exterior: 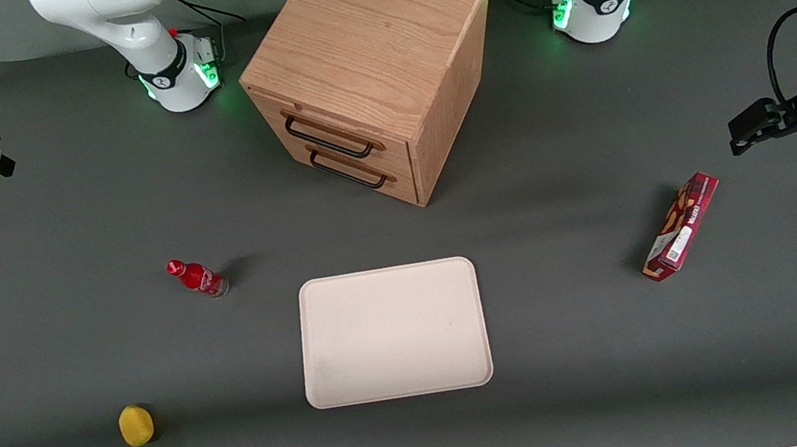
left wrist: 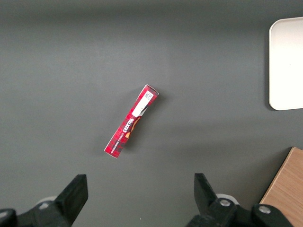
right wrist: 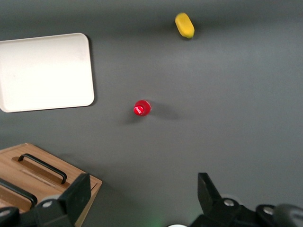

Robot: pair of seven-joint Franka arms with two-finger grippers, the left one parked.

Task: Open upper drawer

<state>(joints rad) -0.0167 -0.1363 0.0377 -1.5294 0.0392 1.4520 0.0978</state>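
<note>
Closed light-oak upper drawer with black bar handle, above its twin.

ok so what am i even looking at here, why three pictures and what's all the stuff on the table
It is one moment seen by three cameras: one facing two robot arms from the front, and one on each arm's wrist. On the grey table stands a wooden cabinet; the job is to pull its upper drawer open, and both drawers look shut. Nearer the front camera lie a white tray, a red bottle, a yellow object and a red box. The working arm's gripper hangs open at the table's edge, holding nothing.
</note>
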